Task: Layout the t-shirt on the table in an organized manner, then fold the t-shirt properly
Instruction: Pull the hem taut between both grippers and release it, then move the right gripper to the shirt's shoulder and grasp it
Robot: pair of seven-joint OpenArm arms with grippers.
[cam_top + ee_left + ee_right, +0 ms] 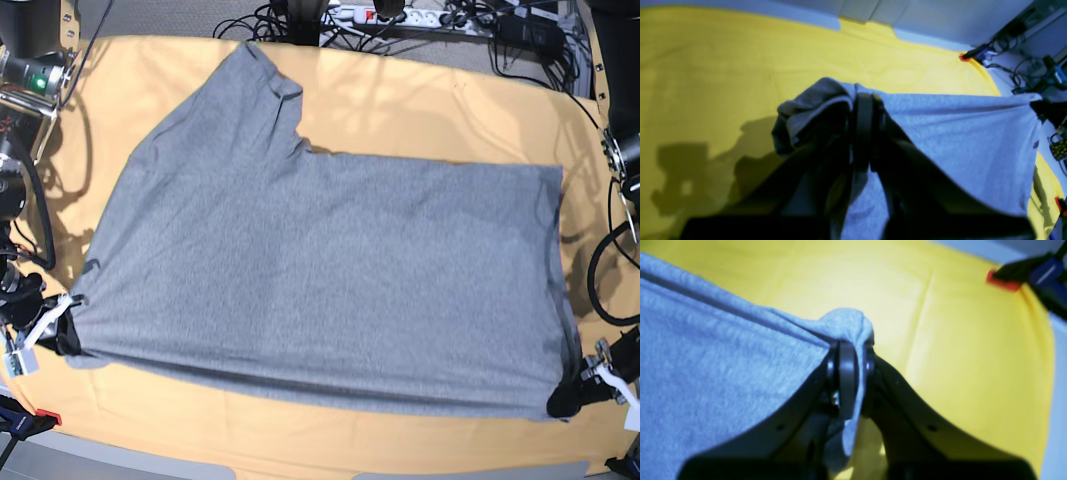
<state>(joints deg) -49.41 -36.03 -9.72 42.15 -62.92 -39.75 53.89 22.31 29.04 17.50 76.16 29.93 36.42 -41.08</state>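
Both pairs of jaws are clamped on the t-shirt [330, 280]: our left jaws [863, 100] pinch a bunched corner of grey cloth, and our right jaws [848, 353] pinch another corner, with fabric pulled taut away from each grip. In the base view our left gripper [570, 395] holds the near corner on that view's right, and our right gripper [60, 335] the near corner on its left. The shirt lies spread plain side up over the yellow-orange surface [420, 95], most of it flat, with one sleeve [260, 80] reaching toward the far edge. We judge the laying-out nearly done: the body is open and mostly smooth, though the near hem looks lifted between our grips. No fold has been made yet, so the whole folding part remains ahead of us.
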